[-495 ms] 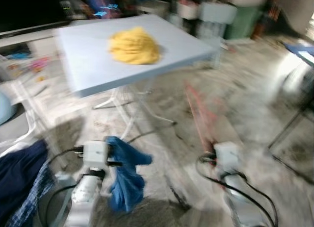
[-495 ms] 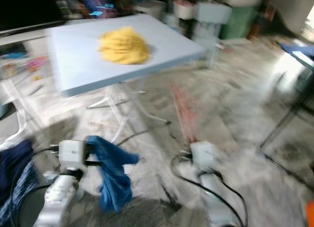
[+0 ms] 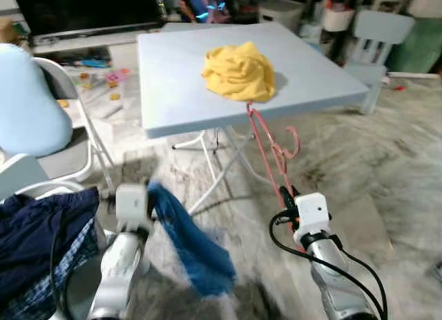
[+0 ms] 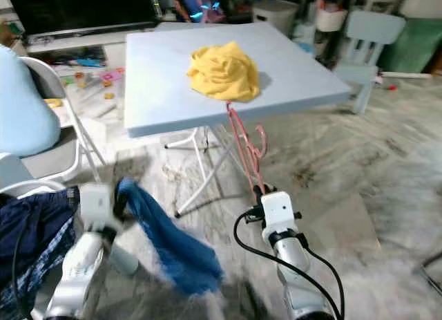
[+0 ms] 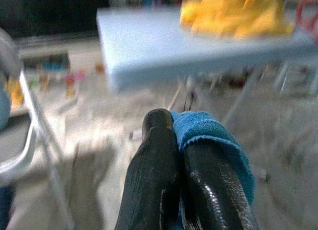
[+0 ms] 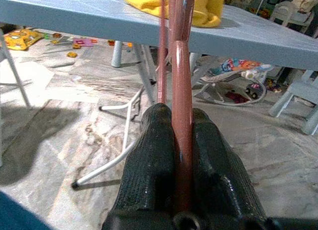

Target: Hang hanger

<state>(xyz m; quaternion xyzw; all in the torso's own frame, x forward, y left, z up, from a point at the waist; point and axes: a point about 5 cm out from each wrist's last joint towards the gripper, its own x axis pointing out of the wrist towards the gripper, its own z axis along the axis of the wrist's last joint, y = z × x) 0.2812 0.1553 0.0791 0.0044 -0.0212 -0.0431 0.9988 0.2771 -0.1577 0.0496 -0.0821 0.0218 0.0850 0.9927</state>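
Observation:
My right gripper is shut on a pink hanger, which rises from it toward the near edge of a light blue table. The hanger's bar runs between the two black fingers. A crumpled yellow garment lies on the table just behind the hanger's top. My left gripper is shut on a blue cloth that hangs down over the floor, blurred.
A light blue chair stands at the left, with dark blue clothes below it. A small pale chair and storage bins stand behind the table. Toys litter the marble floor.
The camera has swung, so the table now sits nearer the centre and the picture is sharper. The hanger now reaches up toward the table edge. The blue cloth swings out to the right.

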